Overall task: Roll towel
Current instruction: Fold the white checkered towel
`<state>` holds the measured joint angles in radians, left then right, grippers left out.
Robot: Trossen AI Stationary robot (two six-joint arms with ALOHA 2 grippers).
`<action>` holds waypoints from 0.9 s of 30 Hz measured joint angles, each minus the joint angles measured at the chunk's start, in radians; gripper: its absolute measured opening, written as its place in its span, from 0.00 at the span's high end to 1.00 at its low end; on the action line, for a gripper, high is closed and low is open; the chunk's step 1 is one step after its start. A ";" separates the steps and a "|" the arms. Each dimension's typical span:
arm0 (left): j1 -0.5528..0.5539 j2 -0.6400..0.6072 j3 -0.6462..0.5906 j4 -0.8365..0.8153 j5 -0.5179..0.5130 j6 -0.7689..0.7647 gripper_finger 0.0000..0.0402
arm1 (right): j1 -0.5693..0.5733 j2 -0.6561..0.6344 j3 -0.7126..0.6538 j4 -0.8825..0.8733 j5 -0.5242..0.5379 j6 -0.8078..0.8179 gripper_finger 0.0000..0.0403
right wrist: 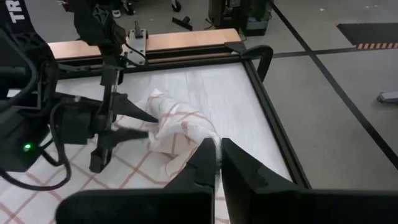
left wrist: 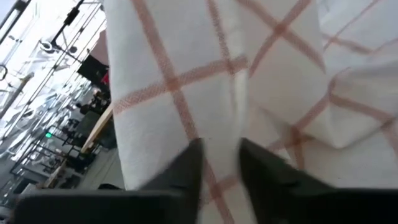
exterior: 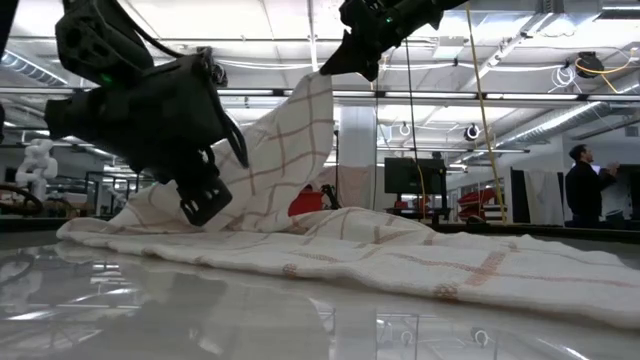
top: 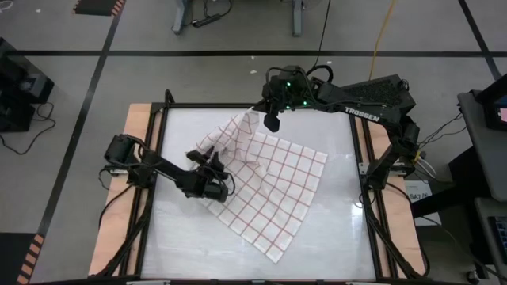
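The white towel with red-brown grid lines lies slantwise on the table's middle, and its far corner is raised. My right gripper is shut on that corner, well above the table. From it the cloth hangs down to the flat part. My left gripper is low at the towel's left edge. Its fingers are a little apart and point at a bunched fold. My right gripper pinches the towel's far corner between its two fingers, coming from above. The corner is lifted clear and the cloth hangs slack below it, while the rest of the towel lies on the table. I cannot tell whether my left gripper touches the bunched fold.
A black frame runs round the white tabletop, with wooden strips outside it. Bare tabletop shows near and left of the towel, and more shows to its right. A person stands far back in the room.
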<state>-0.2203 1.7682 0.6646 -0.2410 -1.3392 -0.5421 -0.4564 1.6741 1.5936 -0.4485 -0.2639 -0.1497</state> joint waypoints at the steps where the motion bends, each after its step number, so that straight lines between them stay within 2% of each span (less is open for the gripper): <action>1: 0.000 -0.002 0.000 -0.008 0.001 -0.001 0.88 | 0.000 0.000 0.000 -0.001 0.000 0.000 0.99; 3: 0.000 -0.012 0.000 -0.016 0.001 -0.003 0.96 | 0.000 0.000 0.000 -0.005 0.000 0.000 0.99; 9: -0.037 -0.090 0.003 -0.076 0.031 0.004 0.99 | 0.000 0.000 0.000 -0.017 0.000 -0.012 0.99; 14: -0.097 -0.263 0.030 -0.256 0.158 -0.002 0.99 | -0.002 0.000 0.000 -0.075 0.005 -0.101 0.99; 19: -0.131 -0.475 0.075 -0.436 0.279 0.057 0.99 | -0.002 0.000 0.000 -0.098 0.008 -0.162 0.99; 24: -0.157 -0.677 0.156 -0.451 0.350 0.267 0.99 | -0.002 0.000 0.000 -0.109 0.011 -0.207 0.99; 27: -0.168 -0.776 0.245 -0.447 0.388 0.411 0.99 | -0.001 0.000 0.000 -0.111 0.063 -0.233 0.99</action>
<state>-0.3883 0.9925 0.9099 -0.6884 -0.9511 -0.1308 -0.4572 1.6741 1.5936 -0.5594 -0.2011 -0.3823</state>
